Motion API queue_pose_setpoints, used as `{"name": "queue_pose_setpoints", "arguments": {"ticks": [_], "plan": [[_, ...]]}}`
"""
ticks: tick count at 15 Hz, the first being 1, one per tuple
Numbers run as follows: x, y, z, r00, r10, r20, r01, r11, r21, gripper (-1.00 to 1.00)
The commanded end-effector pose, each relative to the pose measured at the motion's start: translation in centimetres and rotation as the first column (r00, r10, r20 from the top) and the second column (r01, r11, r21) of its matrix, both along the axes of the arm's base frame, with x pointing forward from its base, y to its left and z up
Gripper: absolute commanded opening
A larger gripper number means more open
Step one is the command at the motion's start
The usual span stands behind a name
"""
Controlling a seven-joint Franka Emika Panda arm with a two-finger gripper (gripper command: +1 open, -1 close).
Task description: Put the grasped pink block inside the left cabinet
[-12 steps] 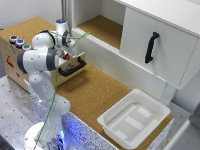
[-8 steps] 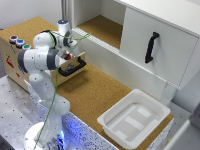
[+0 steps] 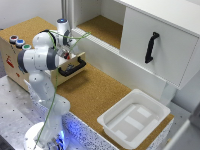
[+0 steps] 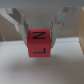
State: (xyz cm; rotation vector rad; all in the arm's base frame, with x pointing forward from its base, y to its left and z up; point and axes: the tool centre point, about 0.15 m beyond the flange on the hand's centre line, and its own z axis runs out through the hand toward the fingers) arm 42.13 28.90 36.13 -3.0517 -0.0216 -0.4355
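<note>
In the wrist view the pink block [image 4: 40, 43], a small pink-red cube with black marks, sits clamped between my gripper's [image 4: 40, 37] two fingers [image 4: 22, 26]. In the exterior view the gripper [image 3: 68, 49] hangs over the open drawer of the wooden box, at the exterior view's left, and the block shows as a small red patch at its fingertips. The left cabinet [image 3: 102, 29], a white-walled bay with a cork-brown floor, lies beyond the gripper toward the exterior view's upper middle, behind its white front rim.
The light wooden box [image 3: 14, 57] carries coloured buttons on its side, and its drawer with a black handle [image 3: 73, 68] is pulled out. A white door panel with a black vertical handle [image 3: 151, 47] stands to the exterior view's right. A white tray [image 3: 134, 119] rests on the cork floor.
</note>
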Motion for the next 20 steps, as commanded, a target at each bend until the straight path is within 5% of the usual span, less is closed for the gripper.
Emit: {"name": "queue_pose_setpoints", "arguments": {"ticks": [1,4,9,15,20], "plan": [[4.0,-0.5,4.9,0.996,0.026,0.084,-0.022,0.999,-0.049,-1.0],[8.7,-1.2,9.6,0.981,0.049,0.185,-0.031,0.994,-0.103,-1.0],[17.1,-1.1,14.3,0.962,0.075,0.262,-0.054,0.995,-0.087,-1.0],[25.3,0.4,14.3,0.965,0.084,0.248,-0.059,0.993,-0.104,-1.0],[27.2,2.1,12.8,0.967,0.098,0.237,-0.071,0.99,-0.121,-1.0]]}}
